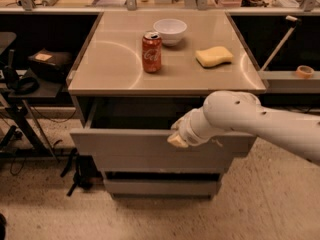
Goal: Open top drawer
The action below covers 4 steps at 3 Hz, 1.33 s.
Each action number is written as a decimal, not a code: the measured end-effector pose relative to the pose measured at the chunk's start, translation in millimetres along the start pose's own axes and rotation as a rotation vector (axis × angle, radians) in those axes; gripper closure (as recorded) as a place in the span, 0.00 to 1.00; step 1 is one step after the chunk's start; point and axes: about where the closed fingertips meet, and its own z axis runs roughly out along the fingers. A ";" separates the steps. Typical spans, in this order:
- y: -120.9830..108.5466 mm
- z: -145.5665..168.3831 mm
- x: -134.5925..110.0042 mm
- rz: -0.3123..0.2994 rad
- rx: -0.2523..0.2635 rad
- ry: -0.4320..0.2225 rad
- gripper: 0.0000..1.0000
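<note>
The top drawer [125,145] is a wide grey flat front under the tabletop. It stands pulled out toward me, with a dark gap showing its open inside [135,115] behind the front. My gripper [177,136] sits at the drawer front's upper edge, right of centre, at the end of my white arm [260,121], which reaches in from the right. The arm hides part of the front to the right of the gripper.
On the tabletop [110,69] stand a red soda can [151,52], a white bowl [170,31] and a yellow sponge [214,56]. Two narrower grey drawers [160,186] lie below. A black stand with gear [30,79] is at left. A shelf with a tape roll [304,71] is at right.
</note>
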 end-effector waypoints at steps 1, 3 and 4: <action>0.0 -4.6 -1.7 0.000 0.000 0.000 1.00; 28.1 -23.7 -7.2 0.066 0.032 -0.031 1.00; 40.6 -33.3 -12.3 0.059 0.053 -0.055 1.00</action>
